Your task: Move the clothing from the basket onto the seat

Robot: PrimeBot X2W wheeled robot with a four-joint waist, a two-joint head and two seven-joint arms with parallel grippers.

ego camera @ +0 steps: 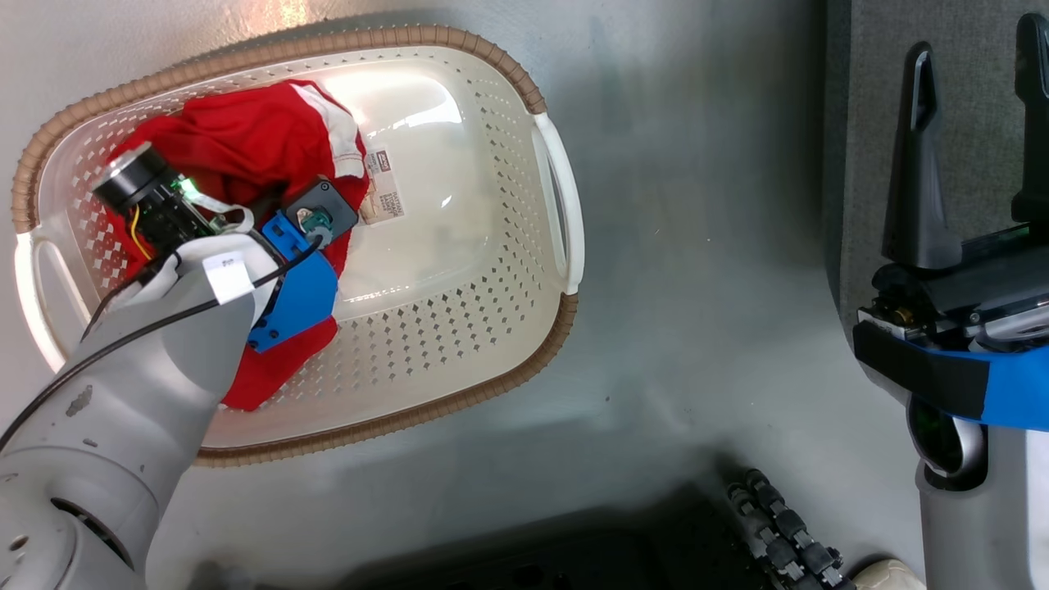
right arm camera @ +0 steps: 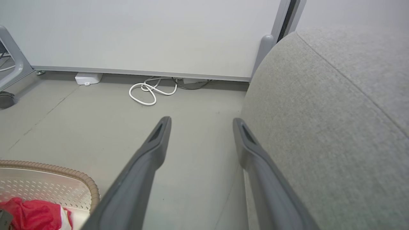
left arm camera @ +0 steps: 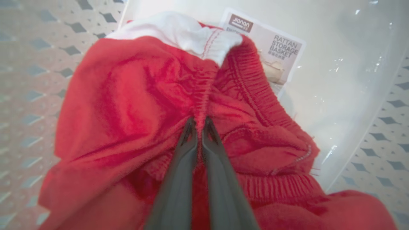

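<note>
The seat (right arm camera: 335,111) stands on the floor (ego camera: 697,246) at the robot's right, well apart from the basket (ego camera: 557,205), which sits on the floor ahead and to the left. The clothing (ego camera: 238,139) lies inside the basket, bunched against its left wall, leaving the right half of the bottom and the label (left arm camera: 271,48) bare. The heap runs roughly from the far wall toward the near wall, with a white band (left arm camera: 179,32) and an elastic waistband (left arm camera: 252,86) at the far end. Whether the red bundle is one garment or two cannot be told. The coming move therefore runs rightward: lift clear of the basket, then carry across the floor to the seat. The left arm is nearer the clothing and reaches down into the basket, wrist over the heap. The left gripper (left arm camera: 198,123) is closed, its fingers pinching a ridge of red fabric beside the waistband. The right gripper (right arm camera: 202,123) hovers beside the seat's rounded edge, jaws spread wide and empty.
</note>
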